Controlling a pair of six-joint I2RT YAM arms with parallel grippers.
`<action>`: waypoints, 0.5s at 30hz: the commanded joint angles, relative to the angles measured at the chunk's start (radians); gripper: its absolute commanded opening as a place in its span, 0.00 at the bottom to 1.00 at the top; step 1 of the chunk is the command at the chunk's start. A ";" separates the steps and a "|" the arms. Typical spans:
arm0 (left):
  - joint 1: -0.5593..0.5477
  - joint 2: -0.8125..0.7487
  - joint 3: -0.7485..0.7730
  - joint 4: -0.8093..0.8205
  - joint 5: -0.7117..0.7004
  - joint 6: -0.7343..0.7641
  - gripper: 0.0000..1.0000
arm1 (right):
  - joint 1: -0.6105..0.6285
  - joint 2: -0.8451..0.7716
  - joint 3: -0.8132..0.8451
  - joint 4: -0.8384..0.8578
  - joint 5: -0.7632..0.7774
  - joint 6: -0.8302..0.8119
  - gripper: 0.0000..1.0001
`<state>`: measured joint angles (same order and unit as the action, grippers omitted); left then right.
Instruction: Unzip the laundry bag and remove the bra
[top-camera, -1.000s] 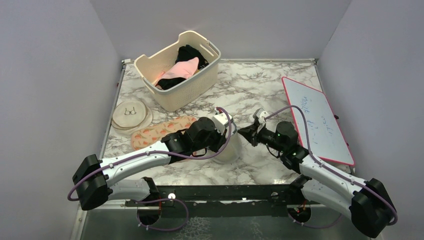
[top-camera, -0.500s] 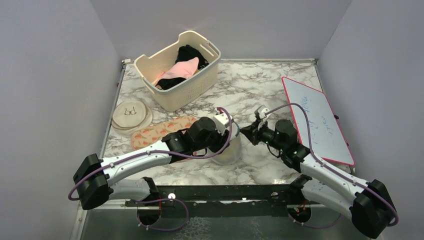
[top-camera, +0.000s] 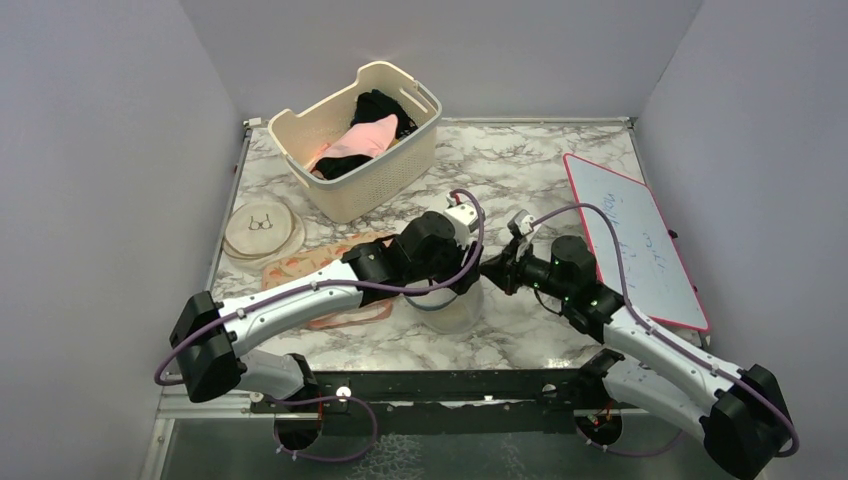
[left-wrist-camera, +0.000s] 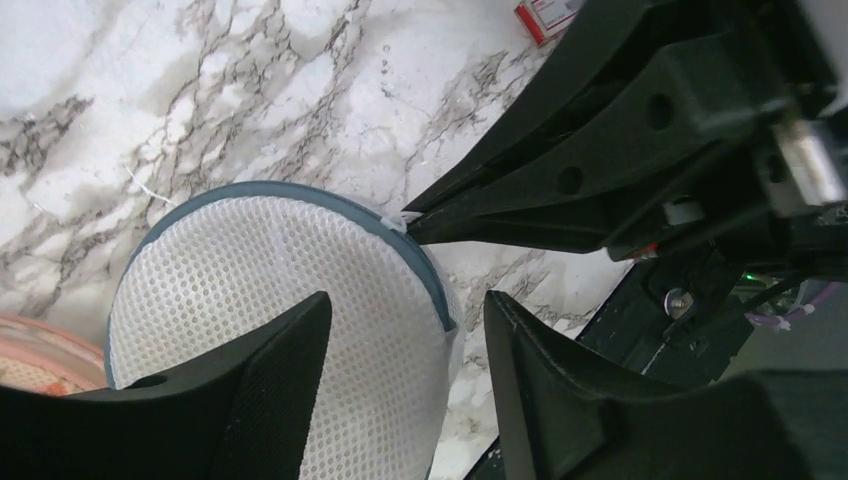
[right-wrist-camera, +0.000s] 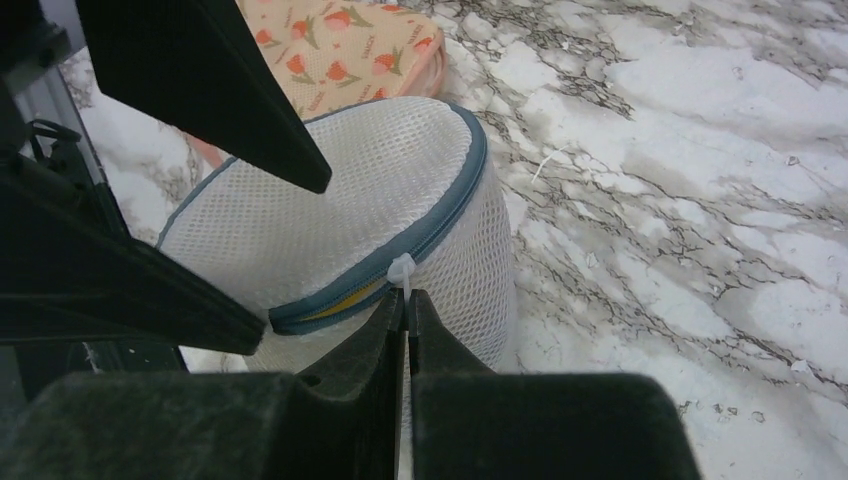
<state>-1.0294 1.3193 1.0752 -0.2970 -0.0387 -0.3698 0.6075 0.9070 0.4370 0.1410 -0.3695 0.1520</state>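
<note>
Near the six o'clock edge of the veined marble table (top-camera: 520, 170) stands the laundry bag (top-camera: 447, 308), a drum of white honeycomb mesh with a blue-grey zip rim. From three o'clock the right gripper (right-wrist-camera: 405, 300) pinches the white zip pull (right-wrist-camera: 401, 268); a yellow sliver shows in the gap. The left gripper (left-wrist-camera: 408, 300) hangs over the lid, fingers apart, holding nothing. A flat peach pouch (top-camera: 300, 268) lies just beside the bag at nine o'clock. A perforated basket (top-camera: 400, 160) sits at eleven, a whiteboard (top-camera: 630, 240) at three, with open marble at twelve.

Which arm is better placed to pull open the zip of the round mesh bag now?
The right. The right claw is shut on the white zip pull at the rim of the laundry bag. The left claw is open over the bag's top and holds nothing.
</note>
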 joint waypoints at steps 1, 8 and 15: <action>-0.003 0.048 0.011 -0.048 -0.032 -0.043 0.47 | -0.001 -0.035 0.023 -0.030 -0.017 0.032 0.01; -0.003 0.081 0.024 -0.053 -0.041 -0.067 0.35 | -0.001 -0.057 0.018 -0.040 -0.054 -0.005 0.01; -0.003 0.122 0.066 -0.112 -0.071 -0.031 0.09 | -0.002 -0.051 0.026 -0.046 -0.064 0.003 0.01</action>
<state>-1.0302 1.4189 1.0958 -0.3573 -0.0551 -0.4236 0.6071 0.8654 0.4370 0.1040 -0.4122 0.1532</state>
